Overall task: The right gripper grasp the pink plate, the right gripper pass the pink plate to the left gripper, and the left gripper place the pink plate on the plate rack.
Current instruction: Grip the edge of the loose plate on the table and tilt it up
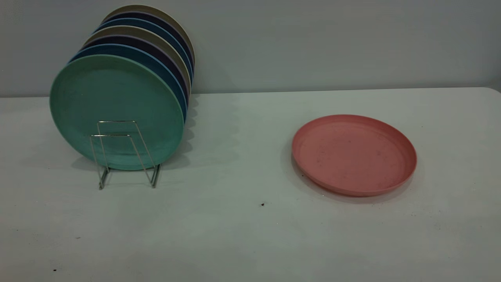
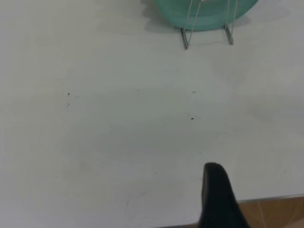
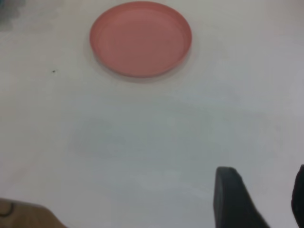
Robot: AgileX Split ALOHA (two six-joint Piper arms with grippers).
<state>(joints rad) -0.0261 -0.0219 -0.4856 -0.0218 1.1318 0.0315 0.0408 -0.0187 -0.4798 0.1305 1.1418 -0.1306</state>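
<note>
one pink plate (image 1: 354, 153) lies flat on the table (image 1: 242, 235), round, shallow, low-rimmed, faintly dark-speckled, well apart from the rack (image 1: 124, 153), which holds a green plate (image 1: 113, 105) foremost in an upright row. right gripper (image 3: 259, 199) hovers near the table edge, fingers apart. left gripper (image 2: 219, 197) shows one finger only; it is open.

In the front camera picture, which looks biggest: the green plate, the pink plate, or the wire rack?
1. Green plate: clearly biggest; it stands and the pink plate lies flat.
2. Wire rack: clearly smallest.
</note>
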